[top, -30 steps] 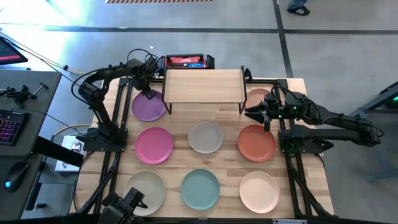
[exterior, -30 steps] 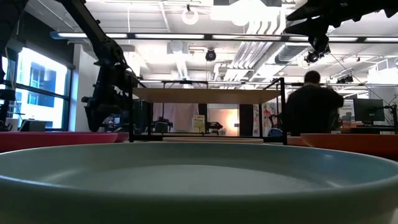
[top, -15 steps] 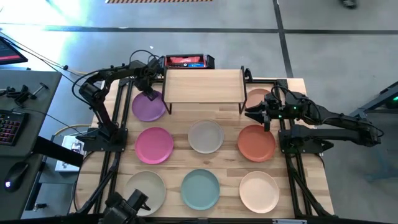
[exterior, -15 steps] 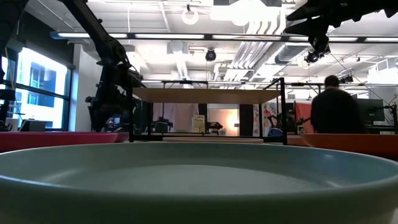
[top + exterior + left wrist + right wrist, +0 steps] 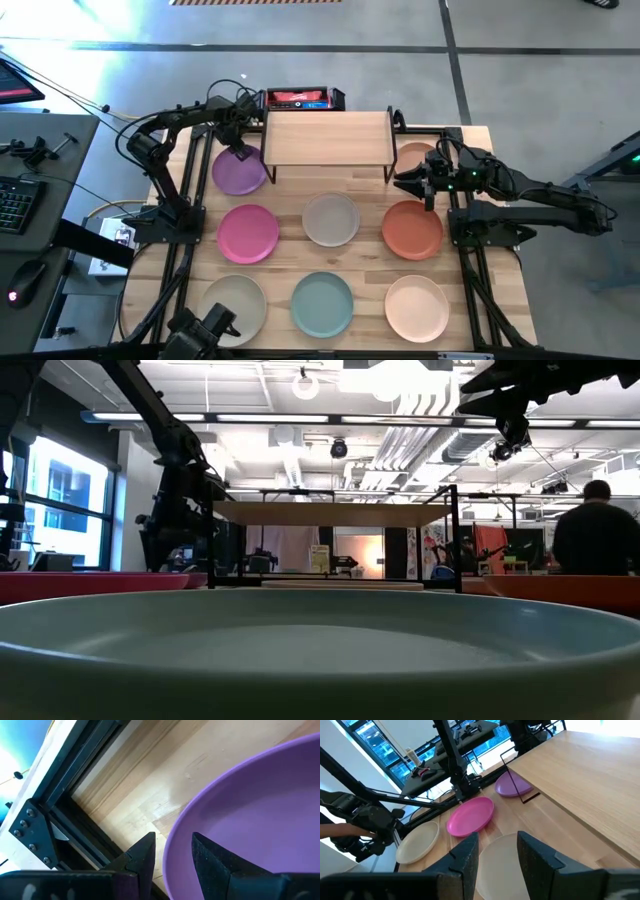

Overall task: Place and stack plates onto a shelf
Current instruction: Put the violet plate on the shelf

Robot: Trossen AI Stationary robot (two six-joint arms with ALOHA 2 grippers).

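Observation:
Several round plates lie flat on the wooden table: purple, pink, grey, terracotta, peach, beige, teal and cream. The shelf stands at the far middle with a bare top. My left gripper points down, open, at the purple plate's far rim. One finger stands outside the rim and one over the plate's inside. My right gripper hangs open and nearly level above the terracotta plate's far edge, with nothing between its fingers.
A red and black box lies behind the shelf. Black frame rails run along the table's left and right sides. The shelf's black legs stand between the plates' far row. A person is in the room beyond.
Both grippers have kept still and no plate has moved. The person in the room beyond the table has walked toward the right.

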